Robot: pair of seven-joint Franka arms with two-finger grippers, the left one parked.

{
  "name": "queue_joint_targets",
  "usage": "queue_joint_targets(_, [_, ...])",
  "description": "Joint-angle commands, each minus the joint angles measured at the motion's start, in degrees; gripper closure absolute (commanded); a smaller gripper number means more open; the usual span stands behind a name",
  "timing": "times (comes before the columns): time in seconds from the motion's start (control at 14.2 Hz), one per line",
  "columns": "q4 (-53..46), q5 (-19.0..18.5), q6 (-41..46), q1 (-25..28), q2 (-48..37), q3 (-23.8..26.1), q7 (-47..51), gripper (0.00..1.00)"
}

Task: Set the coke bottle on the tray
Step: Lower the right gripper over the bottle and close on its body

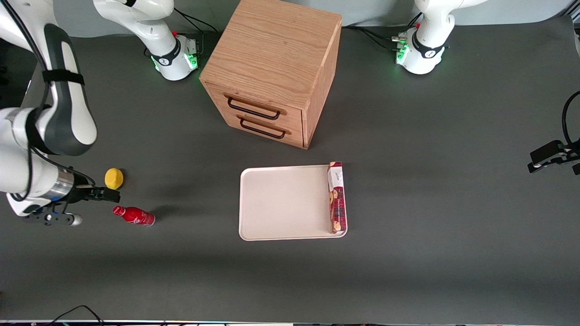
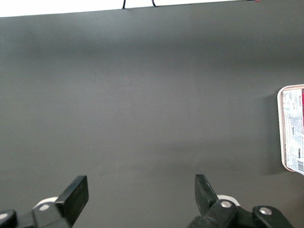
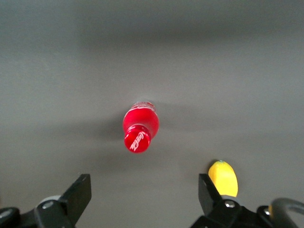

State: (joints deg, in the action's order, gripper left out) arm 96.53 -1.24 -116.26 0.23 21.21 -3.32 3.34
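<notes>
The coke bottle (image 1: 134, 216) is small, glossy red, and lies on its side on the dark table, toward the working arm's end, with its cap pointing at my gripper. In the right wrist view the coke bottle (image 3: 139, 127) shows cap-first, ahead of the fingers. My right gripper (image 1: 102, 202) hovers just short of the cap, open and empty (image 3: 144, 190), and is not touching the bottle. The cream-white tray (image 1: 276, 203) lies flat at mid-table, in front of the cabinet's drawers, well apart from the bottle.
A yellow lemon (image 1: 113, 178) lies beside the bottle, farther from the front camera, close to one finger (image 3: 223, 178). A long red cookie box (image 1: 336, 198) lies on the tray along one edge (image 2: 294, 130). A wooden drawer cabinet (image 1: 276, 68) stands farther back.
</notes>
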Motion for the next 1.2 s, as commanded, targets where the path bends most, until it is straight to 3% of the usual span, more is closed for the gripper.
queue_joint_targets(0.0, [2.77, 0.62, -5.26, 0.65, 0.93, -0.63, 0.62, 0.00])
queue_joint_targets(0.92, [4.55, 0.36, -14.78, 1.27, 4.54, -0.54, 0.71, 0.08])
queue_joint_targets(0.99, [4.55, 0.36, -14.78, 1.27, 4.71, -0.54, 0.71, 0.32])
queue_joint_targets(1.06, [4.55, 0.36, -14.70, 1.35, 4.71, -0.54, 0.79, 0.67])
queue_joint_targets(1.13, [4.55, 0.36, -14.69, 1.35, 4.71, -0.54, 0.79, 0.91])
